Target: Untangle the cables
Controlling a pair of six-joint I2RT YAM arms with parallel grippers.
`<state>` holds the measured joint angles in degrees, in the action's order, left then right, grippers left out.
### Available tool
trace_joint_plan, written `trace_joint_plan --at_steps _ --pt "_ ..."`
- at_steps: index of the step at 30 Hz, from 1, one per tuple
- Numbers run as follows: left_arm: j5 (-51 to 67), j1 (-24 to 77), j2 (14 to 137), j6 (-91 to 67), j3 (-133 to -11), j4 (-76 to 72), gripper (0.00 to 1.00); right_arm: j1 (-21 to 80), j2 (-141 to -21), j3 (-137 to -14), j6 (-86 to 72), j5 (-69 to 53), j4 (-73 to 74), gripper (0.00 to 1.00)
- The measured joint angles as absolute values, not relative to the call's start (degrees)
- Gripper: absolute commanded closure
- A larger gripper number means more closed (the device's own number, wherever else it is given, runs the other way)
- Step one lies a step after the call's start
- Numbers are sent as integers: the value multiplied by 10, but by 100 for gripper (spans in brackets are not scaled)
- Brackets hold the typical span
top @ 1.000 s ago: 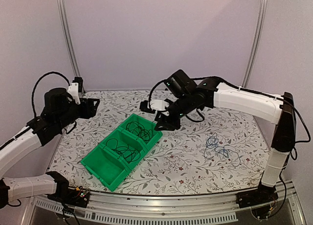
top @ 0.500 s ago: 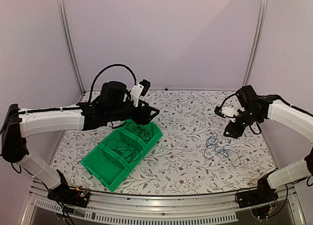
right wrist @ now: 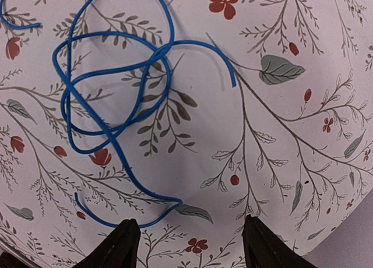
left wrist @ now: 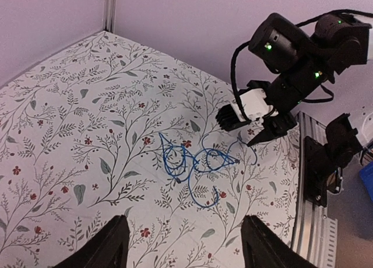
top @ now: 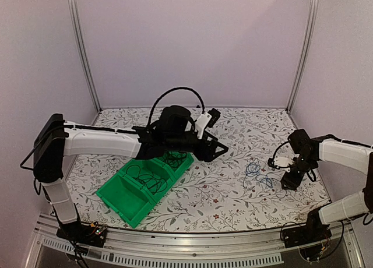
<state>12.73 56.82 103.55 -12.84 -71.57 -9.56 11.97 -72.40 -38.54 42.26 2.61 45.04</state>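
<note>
Blue cable [top: 259,176] loose on counter [top: 233,205], just ahead of spread, empty right claw [top: 289,181]. Left claw [top: 218,152] spread too, hovering farther off, beside green bin [top: 131,212] with black cables [top: 148,177] coiled inside.

White-and-black left arm [top: 99,141] was extended far rightward. Black left gripper [left wrist: 183,244] stood jaws apart, empty. Black right gripper [right wrist: 189,244] pointed downward, jaws likewise spread.

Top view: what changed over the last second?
Left gripper swung from far left across the green bin toward the centre. Right gripper pulled back from the bin to the right, now by the blue cable. Both open, empty. Bin, black cables, blue cable unmoved.
</note>
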Motion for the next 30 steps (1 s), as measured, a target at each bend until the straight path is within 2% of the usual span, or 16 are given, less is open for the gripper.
trace_joint_plan --at_steps 2,4,5,8,14,22,30 --pt "132 571 1058 -134 -742 -97 34 120 -733 -384 425 27 432 40" --pt "134 573 1077 -136 -759 -99 34 120 -745 -384 429 27 413 50" --pt "134 574 1085 -137 -764 -100 34 120 -750 -383 430 25 404 59" --pt "135 576 1107 -137 -775 -99 34 119 -764 -383 436 12 384 99" --pt "119 595 1134 -104 -776 -124 30 119 -755 -411 442 -35 411 100" --pt "59 652 1194 -14 -812 -200 24 119 -631 -568 442 -128 503 100" --pt "-19 670 1235 9 -847 -262 22 120 -637 -614 442 -201 560 100"
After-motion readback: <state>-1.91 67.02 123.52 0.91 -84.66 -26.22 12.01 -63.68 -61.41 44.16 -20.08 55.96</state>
